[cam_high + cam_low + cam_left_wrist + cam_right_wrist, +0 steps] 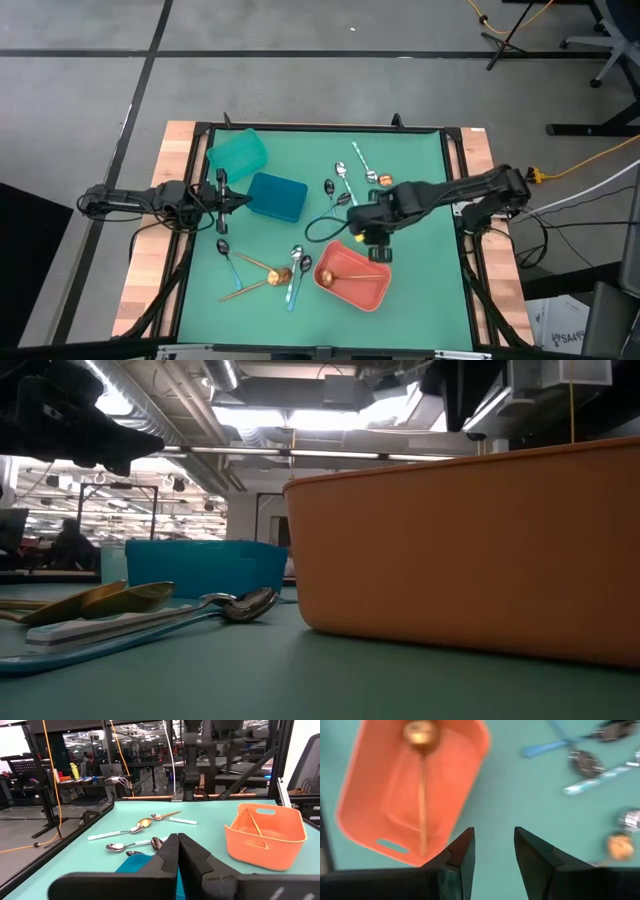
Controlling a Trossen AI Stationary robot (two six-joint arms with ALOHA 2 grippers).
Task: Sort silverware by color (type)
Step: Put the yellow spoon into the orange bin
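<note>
A copper-gold spoon lies inside the coral bin, bowl end toward the bin's left end. My right gripper hangs open over the mat just beyond that bin's far rim, holding nothing. More silverware lies loose on the green mat: two copper-gold spoons and silver spoons with light-blue handles near the front left, and silver spoons toward the far middle. My left gripper is shut and empty, hovering at the left end of the blue bin.
A teal bin sits at the mat's far left corner, next to the blue bin. A dark cable loops over the mat under the right arm. Bare mat shows along the right side and the near edge.
</note>
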